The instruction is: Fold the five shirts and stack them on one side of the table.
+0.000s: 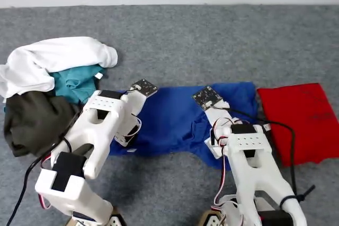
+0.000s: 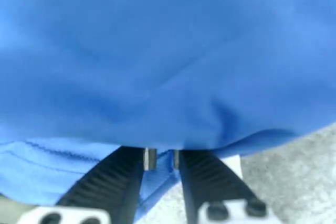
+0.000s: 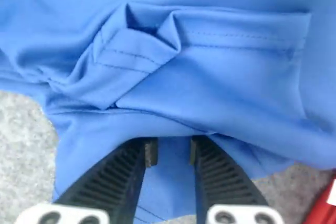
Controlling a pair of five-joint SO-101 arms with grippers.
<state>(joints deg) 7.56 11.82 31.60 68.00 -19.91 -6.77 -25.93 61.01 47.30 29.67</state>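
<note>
The blue shirt point(image 1: 175, 115) lies spread and rumpled across the middle of the grey table point(image 1: 212, 41), between the red shirt point(image 1: 302, 120), folded flat at the right, and a loose heap at the far left – white shirt point(image 1: 53, 59) on top, teal shirt point(image 1: 79, 83) beneath it, dark olive shirt point(image 1: 34, 120) nearest. The left gripper point(image 2: 163, 159) is at the blue shirt's near left edge, its jaws almost together and pinching the hem. The right gripper point(image 3: 172, 152) is at the near right edge, its jaws slightly wider apart – the same cloth lies between them, not yet gripped.
</note>
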